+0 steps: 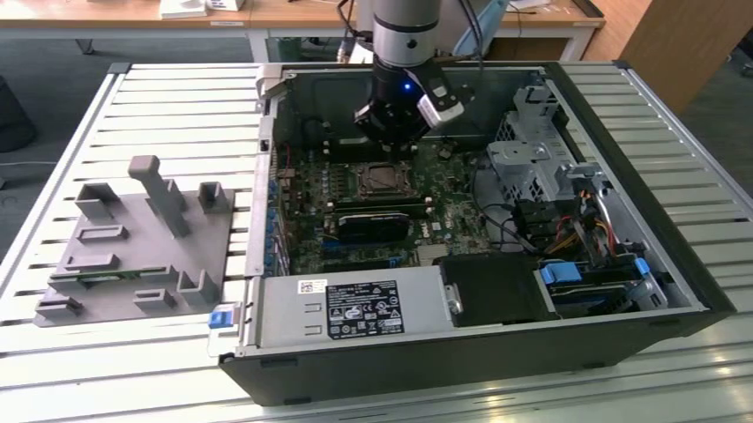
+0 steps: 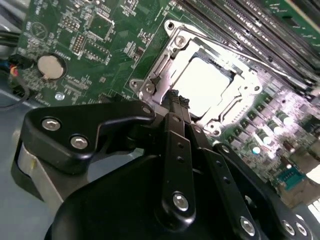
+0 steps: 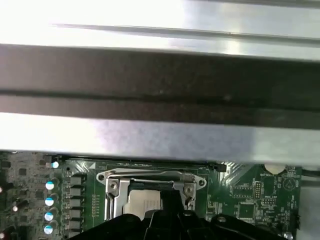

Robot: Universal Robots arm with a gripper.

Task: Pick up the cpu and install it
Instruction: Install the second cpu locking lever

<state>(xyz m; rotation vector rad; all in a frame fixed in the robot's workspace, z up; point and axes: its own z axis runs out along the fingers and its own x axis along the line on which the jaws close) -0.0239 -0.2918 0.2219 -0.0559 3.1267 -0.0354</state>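
Over the socket: gripper [image 2: 179, 98] hangs just above the motherboard socket [image 2: 200, 85] inside the open PC case [image 1: 659, 264]; arm comes down from the far side in the exterior view
Fingers: fingers [image 2: 175, 145] pressed together, narrow, w/ nothing between them; tips end at the socket's frame edge in the second wrist view
CPU: cpu [image 2: 202, 82] sits flat inside the socket, pale bright top facing up, metal frame around it; also seen in the first wrist view as a pale square [image 3: 145, 200] partly behind the gripper
Motherboard: green motherboard [image 1: 353, 229] lies flat in the case; round coin battery [image 2: 51, 66] well apart from the socket
Tray: grey plastic tray [image 1: 130, 256] on the slatted desk [image 1: 70, 123], beside the case on the exterior view's left
PSU: silver power supply [image 1: 353, 308] at the case's near edge
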